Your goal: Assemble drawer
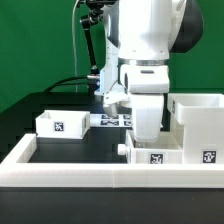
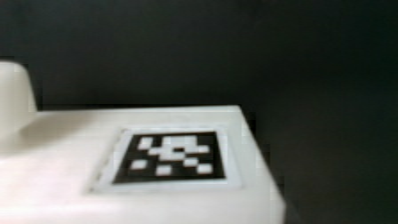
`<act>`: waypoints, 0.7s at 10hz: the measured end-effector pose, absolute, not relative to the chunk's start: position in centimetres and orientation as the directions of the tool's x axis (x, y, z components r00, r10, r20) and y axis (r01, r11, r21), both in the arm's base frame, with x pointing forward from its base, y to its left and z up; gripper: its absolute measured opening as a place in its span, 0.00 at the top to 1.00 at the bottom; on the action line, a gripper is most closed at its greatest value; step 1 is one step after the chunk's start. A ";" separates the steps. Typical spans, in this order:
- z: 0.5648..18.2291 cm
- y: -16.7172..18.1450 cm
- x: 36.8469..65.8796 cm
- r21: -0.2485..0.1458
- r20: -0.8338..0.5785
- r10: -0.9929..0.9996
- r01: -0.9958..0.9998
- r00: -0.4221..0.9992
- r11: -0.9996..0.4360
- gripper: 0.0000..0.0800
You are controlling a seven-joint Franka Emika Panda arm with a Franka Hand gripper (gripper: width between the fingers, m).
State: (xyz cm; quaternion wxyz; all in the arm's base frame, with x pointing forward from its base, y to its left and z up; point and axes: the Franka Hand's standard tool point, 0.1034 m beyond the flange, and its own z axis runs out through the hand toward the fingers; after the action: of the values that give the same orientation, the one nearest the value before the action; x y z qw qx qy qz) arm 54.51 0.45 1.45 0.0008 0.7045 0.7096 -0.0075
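In the exterior view the white Panda arm fills the middle of the frame and reaches straight down, with its gripper (image 1: 147,126) low over the black table (image 1: 85,148). The fingertips are hidden behind the arm's own body and a tray wall. I cannot tell whether the claw is apart, together or clamped on anything.

The drawer lies in three pieces. The drawer housing (image 1: 197,118), tall and blocky, stands at the exterior view's right edge and carries a square tag low on its front. The front box tray (image 1: 150,152) sits in the lower right part of the frame, directly below the gripper and close against the housing. It also has a tag on its near wall, and whether it touches the housing cannot be made out. The left box tray (image 1: 58,124), open-topped and tagged on its front, rests on the table at the exterior view's left, well apart from the other two pieces.

The marker board (image 1: 108,120) lies flat behind the arm, between the left box tray and the gripper. A low white rail (image 1: 70,178) edges the table along the bottom of the frame.

The wrist view is blurred. It shows a white plastic face bearing one black-and-white tag (image 2: 173,157) against a dark background, and which drawer piece this is cannot be told.
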 end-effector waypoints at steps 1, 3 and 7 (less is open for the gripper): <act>1.4 1.0 54.6 0.001 -0.008 1.000 1.000 -0.010 0.010 0.95; 1.3 1.3 54.7 0.013 -0.006 1.000 1.000 -0.006 0.006 0.95; 1.4 1.8 54.7 0.009 -0.007 1.000 1.000 0.029 -0.029 0.95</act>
State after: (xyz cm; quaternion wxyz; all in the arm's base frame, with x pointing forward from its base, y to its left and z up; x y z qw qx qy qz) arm 54.74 1.79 1.37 0.0058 0.7173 0.6968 0.0009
